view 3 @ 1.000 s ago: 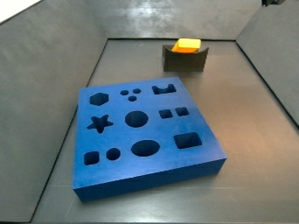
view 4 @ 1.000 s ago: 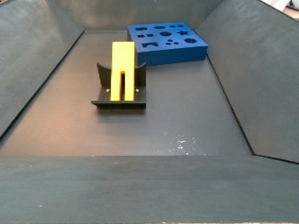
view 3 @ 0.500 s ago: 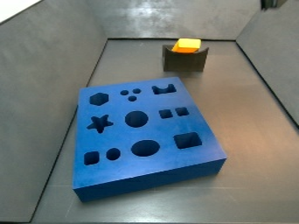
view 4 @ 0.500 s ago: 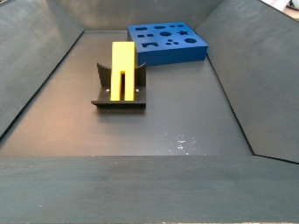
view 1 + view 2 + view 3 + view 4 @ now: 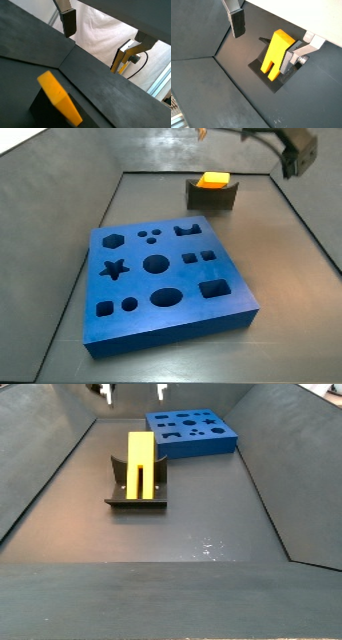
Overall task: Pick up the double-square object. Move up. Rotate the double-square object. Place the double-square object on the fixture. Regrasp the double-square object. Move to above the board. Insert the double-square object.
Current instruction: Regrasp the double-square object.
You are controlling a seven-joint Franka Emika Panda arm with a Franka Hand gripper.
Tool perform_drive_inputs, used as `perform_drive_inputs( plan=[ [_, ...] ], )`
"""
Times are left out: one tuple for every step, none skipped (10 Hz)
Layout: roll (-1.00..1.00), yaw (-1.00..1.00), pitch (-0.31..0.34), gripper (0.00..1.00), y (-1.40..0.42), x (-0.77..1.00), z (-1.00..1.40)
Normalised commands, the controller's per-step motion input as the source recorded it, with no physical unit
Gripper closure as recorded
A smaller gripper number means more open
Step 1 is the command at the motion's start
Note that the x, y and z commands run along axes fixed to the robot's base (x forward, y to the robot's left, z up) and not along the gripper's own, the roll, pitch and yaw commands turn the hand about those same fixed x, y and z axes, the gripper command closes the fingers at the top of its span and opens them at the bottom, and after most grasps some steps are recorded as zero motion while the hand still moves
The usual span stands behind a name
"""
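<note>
In a side view the board (image 5: 171, 286) fills the near left of the dark floor (image 5: 287, 278), a thick blue slab with a hexagon, star, circles, squares and an oval cut into its top, all of them empty. Farther back and to the right sits the fixture (image 5: 210, 196), well apart from the board, with the orange end of the double-square object (image 5: 211, 179) showing in its notch. At the top right edge of that view part of the dark arm (image 5: 297, 146) reaches in, high above the fixture.

In a side view taken from the opposite end, the fixture (image 5: 138, 487) stands left of centre on its base plate, and the double-square object (image 5: 140, 464) stands upright in it, its slot open at the lower end so the two prongs point down. The board (image 5: 193, 433) lies behind and to the right, near the back wall. The gripper (image 5: 132, 392) hangs at the top edge, above and behind the fixture, with its two fingers spread wide and nothing between them.

In a wrist view the open gripper (image 5: 266, 37) straddles the air above the block (image 5: 276, 53): one finger (image 5: 237, 22) is off to one side, apart from it, and the other finger (image 5: 298, 54) appears just beside the block's far edge, though contact cannot be judged. In a wrist view the block (image 5: 59, 97) shows as a tilted yellow bar, with a finger pad (image 5: 69, 22) well away from it.
</note>
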Motion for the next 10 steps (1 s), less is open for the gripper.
perform_drive_inputs(
  plan=[
    [0.09,0.02,-0.134,0.0,0.02,0.08,-1.0],
    [0.07,-0.03,-0.117,0.0,0.02,0.09,-1.0],
    [0.07,-0.04,-0.109,0.0,0.02,0.09,-1.0],
    [0.07,-0.05,-0.081,0.0,0.02,0.09,-0.98],
    [0.06,-0.06,-0.066,0.0,0.01,0.08,-0.85],
    [0.06,-0.06,-0.037,0.0,0.01,0.06,-0.68],
    [0.07,-0.05,-0.019,0.0,0.0,0.06,-0.55],
    [0.06,-0.04,-0.004,0.0,0.0,0.06,-0.39],
    [0.06,-0.03,0.003,0.0,0.0,0.06,-0.31],
    [0.0,0.0,0.0,1.0,0.0,0.0,0.0]
  ],
)
